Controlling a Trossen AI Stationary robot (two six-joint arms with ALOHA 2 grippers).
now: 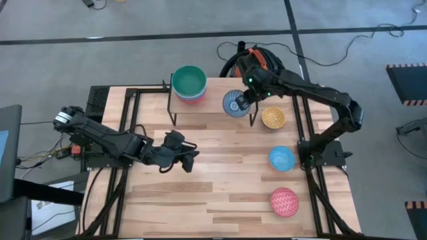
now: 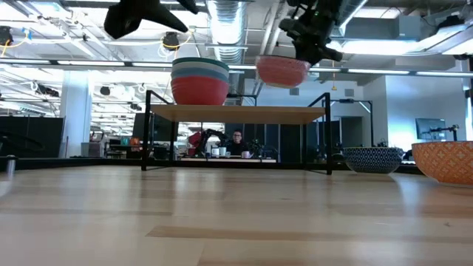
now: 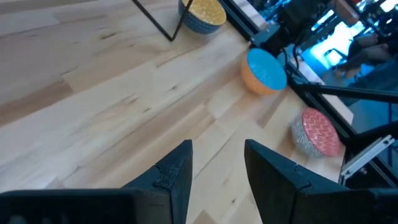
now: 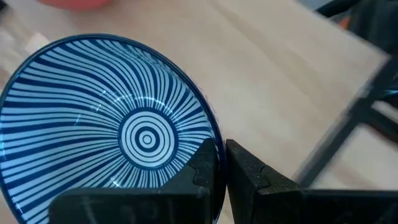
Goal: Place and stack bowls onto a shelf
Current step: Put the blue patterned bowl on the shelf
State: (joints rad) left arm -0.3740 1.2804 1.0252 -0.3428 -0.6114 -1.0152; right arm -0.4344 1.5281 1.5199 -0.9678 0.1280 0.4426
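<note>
Both arms are matte black, built of chunky jointed links. The left arm [image 1: 113,141] has a silvery cap at its base and loose cables nearby. The right arm [image 1: 313,93] shows a small green light. Each hand's fingers [image 3: 177,177] are dark, angular wedges.

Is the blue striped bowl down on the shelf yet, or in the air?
In the air. The right end effector pinches the rim of the blue striped bowl; the low view shows it clear above the shelf.
</note>
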